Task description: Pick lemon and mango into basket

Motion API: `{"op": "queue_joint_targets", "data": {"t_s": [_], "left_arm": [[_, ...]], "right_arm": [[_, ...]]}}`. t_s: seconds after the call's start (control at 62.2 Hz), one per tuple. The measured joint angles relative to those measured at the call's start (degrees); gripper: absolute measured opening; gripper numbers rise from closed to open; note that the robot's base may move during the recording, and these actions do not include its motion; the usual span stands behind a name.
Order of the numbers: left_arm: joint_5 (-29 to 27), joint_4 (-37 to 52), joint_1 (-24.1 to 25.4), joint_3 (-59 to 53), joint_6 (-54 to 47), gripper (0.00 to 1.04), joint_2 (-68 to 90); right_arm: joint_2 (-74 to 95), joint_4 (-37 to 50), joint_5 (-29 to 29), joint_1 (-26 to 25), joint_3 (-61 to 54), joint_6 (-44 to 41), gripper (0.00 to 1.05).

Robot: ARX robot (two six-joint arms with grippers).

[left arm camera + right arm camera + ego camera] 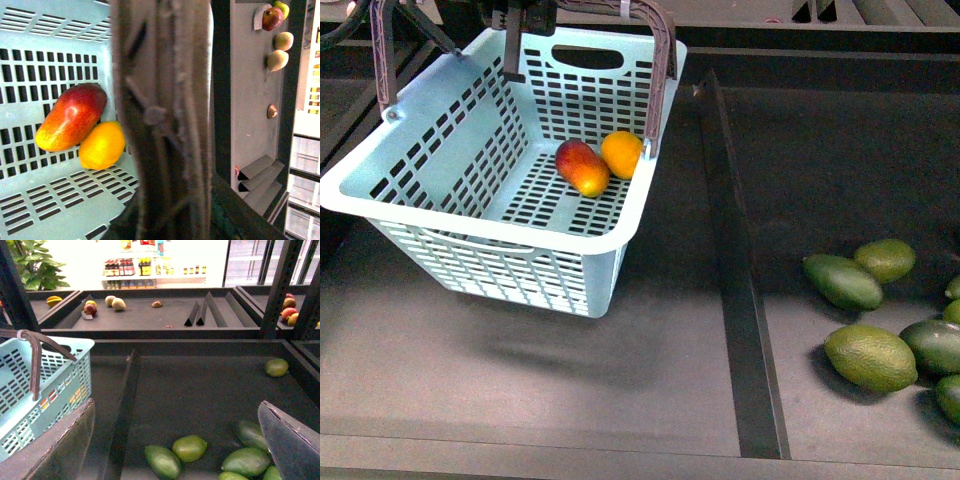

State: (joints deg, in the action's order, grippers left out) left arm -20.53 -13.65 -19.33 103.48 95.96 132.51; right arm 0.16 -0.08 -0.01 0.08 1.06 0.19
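Basket point(470, 215) tilted, raised off the dark shelf point(570, 380), shadow beneath it. Mango point(582, 167) and lemon point(621, 154) lie touching on its slotted floor, at the far corner. Brown handle point(660, 60) upright. Green fruits point(870, 357) grouped in the right compartment, beyond the divider point(745, 330).
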Motion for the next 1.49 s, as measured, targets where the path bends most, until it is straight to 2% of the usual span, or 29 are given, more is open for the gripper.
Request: {"op": "queue_joint_targets", "data": {"t_s": [0.225,0.338,0.659,0.675,0.723,0.755,0.772,0.82,0.868,0.916,1.013,1.109,1.495], "left_arm": [[-1.75,-5.73,0.79,0.04,3.04,0.67,-1.01],[-3.15,-13.68,1.86,-1.46,5.29,0.98,-6.49],[-2.84,-20.31,1.01,-9.38,0.24,0.98,-21.38],[-2.27,-18.84,0.96,-10.12,-1.29,0.97,-22.03],[3.85,5.18,1.90,-24.04,-22.58,0.84,-27.41],[5.09,17.40,2.51,-32.06,-33.59,0.77,-30.12],[5.92,26.34,3.10,-37.86,-44.48,0.71,-32.00],[7.04,44.17,4.50,-48.04,-60.22,0.61,-35.30],[7.58,55.01,5.75,-54.45,-72.08,0.52,-38.14],[8.50,61.57,7.32,-60.37,-82.12,0.42,-41.92],[10.25,65.53,9.07,-69.02,-90.75,0.22,-47.56],[12.00,66.82,10.19,-75.67,-93.50,0.03,-51.04],[16.39,66.16,14.97,-92.80,-95.12,0.03,-68.94]], "right_arm": [[0.00,0.00,0.02,0.00,0.00,-0.02,0.96],[0.00,0.00,0.02,0.00,0.00,0.00,0.96],[0.00,0.00,0.02,0.00,0.00,0.00,0.96],[0.00,0.00,0.02,0.00,0.00,0.00,0.96],[0.00,0.00,0.04,0.00,0.00,0.00,0.96],[0.00,0.00,0.02,0.00,0.00,0.00,0.96],[0.00,0.00,0.11,0.00,0.00,-0.02,0.96],[0.00,0.00,0.07,0.00,0.00,0.00,0.96],[0.00,0.00,0.07,0.00,0.00,0.00,0.96],[0.00,0.00,0.04,0.00,0.00,0.00,0.96],[0.00,0.00,0.04,0.00,0.00,-0.02,0.96],[0.00,0.00,0.04,0.00,0.00,0.00,0.96],[0.00,0.00,0.04,0.00,0.00,0.00,0.96]]}}
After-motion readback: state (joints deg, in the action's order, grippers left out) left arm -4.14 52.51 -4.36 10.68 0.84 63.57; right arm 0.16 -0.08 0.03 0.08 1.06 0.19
